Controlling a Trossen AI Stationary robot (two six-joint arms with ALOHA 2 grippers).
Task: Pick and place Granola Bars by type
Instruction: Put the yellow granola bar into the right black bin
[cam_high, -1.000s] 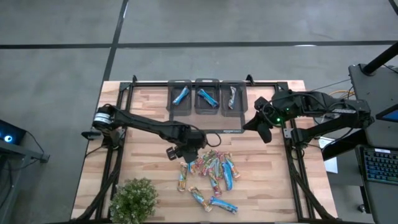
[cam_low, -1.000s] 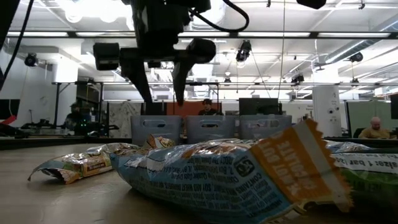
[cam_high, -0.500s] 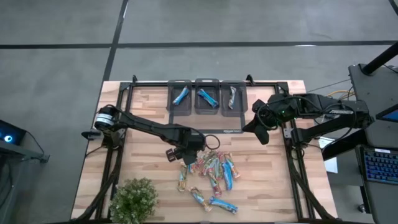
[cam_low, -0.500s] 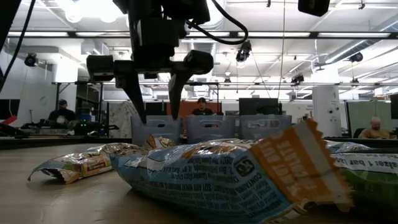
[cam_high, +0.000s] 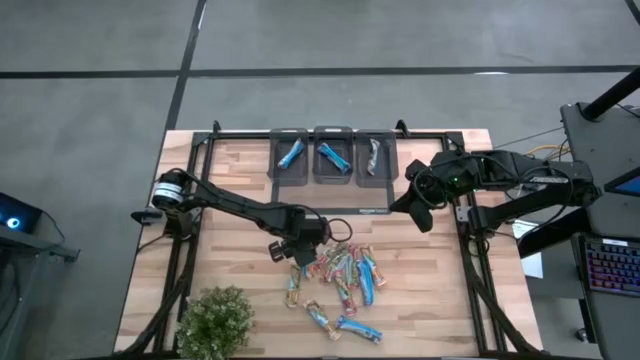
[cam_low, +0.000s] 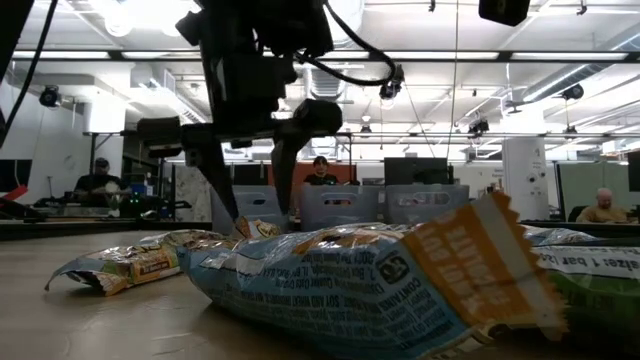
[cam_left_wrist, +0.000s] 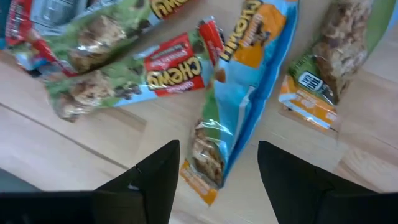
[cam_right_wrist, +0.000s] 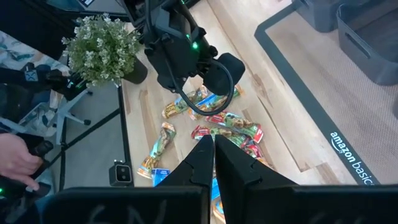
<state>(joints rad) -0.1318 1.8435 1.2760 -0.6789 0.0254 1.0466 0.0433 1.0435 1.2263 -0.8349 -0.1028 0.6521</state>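
Now the left tool (cam_left_wrist: 214, 168) hangs released astride a slim blue-wrapped granola bar (cam_left_wrist: 227, 134) on the wooden desk (cam_left_wrist: 74, 143); next, lower and clench; the right tool (cam_right_wrist: 213, 155) waits clenched

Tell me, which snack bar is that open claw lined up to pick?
The blue-wrapped bar with the orange end, lying between the left claw's open fingers. The green-and-red Chewy bars lie off to one side, outside the fingers.

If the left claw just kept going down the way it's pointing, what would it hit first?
Most likely the blue-wrapped granola bar lying between the left gripper's open fingers, at the pile's edge, with the wooden table under it. How far above it hangs is unclear.
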